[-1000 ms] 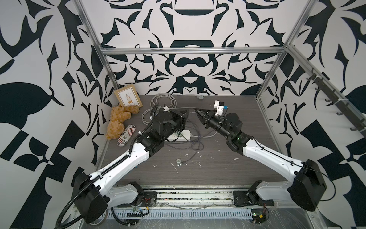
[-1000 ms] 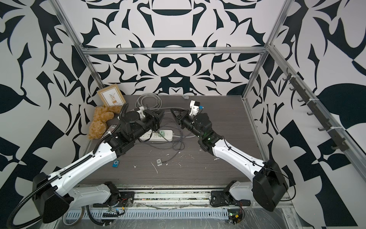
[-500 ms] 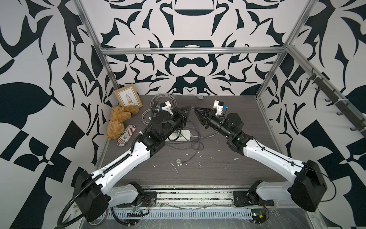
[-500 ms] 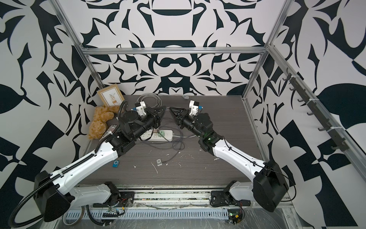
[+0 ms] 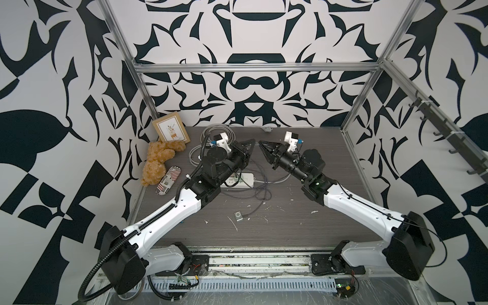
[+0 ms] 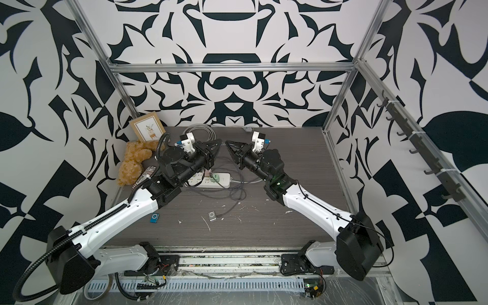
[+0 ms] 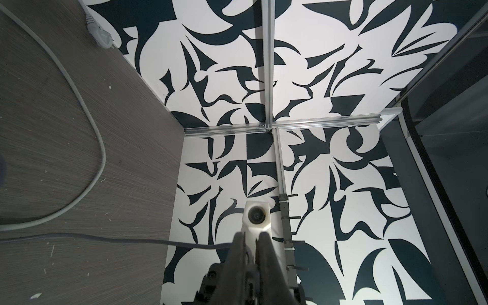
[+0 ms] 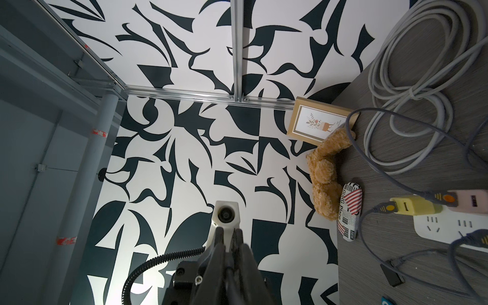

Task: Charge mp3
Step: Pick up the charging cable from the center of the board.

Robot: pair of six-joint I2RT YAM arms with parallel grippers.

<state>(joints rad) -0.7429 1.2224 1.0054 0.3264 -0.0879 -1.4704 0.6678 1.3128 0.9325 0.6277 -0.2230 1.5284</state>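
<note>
Silver mp3 (image 5: 239,215) lies flat (near square, axis unclear), cable end (image 5: 248,217) beside

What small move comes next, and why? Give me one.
Probably lower the right gripper toward the silver mp3 player. The player lies untouched on the table with a thin cable ending beside it; whether it is plugged in I cannot tell. That gripper hangs empty, high above.

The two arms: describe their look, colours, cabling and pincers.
The left arm and right arm have white shells with black joints. The left pincer and right pincer are dark, tapered wedges, each beside a white camera mount. A ribbed black hose follows the left arm; a thin black cable follows the right.
</note>
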